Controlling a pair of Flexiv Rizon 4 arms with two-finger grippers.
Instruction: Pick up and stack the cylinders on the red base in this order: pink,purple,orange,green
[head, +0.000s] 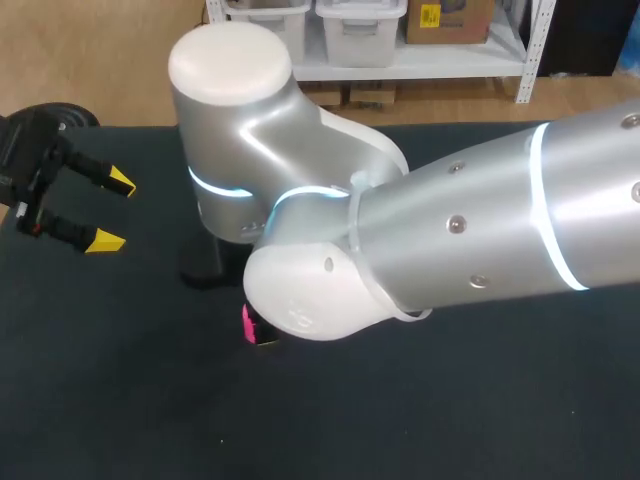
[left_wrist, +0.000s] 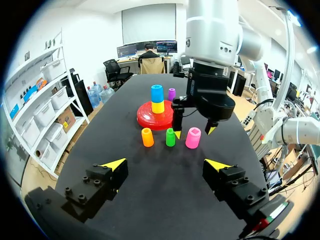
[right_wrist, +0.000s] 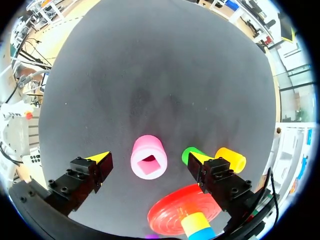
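The right tool hangs directly over the pink plastic cylinder, its yellow-tipped fingers spread wide, one on each side of the cylinder and touching nothing. The cylinder stands upright on the black bench, its long axis vertical and the square socket in its top facing up at the wrist. Seen from the left wrist, the fingertips are at about the height of the cylinder's top. By that reading the coming move is a squeeze at about this height, with no real drop first.

The small green cylinder stands just beside the pink one, right behind one finger, so that finger closes in the gap between them. An orange cylinder stands beyond the green. The red round base is near, behind this row, and already carries a yellow cylinder with a blue cylinder on top. A purple cylinder stands past the base.

The left tool is well apart at the bench's left side, fingers wide and empty. The right arm is clearly the nearer.
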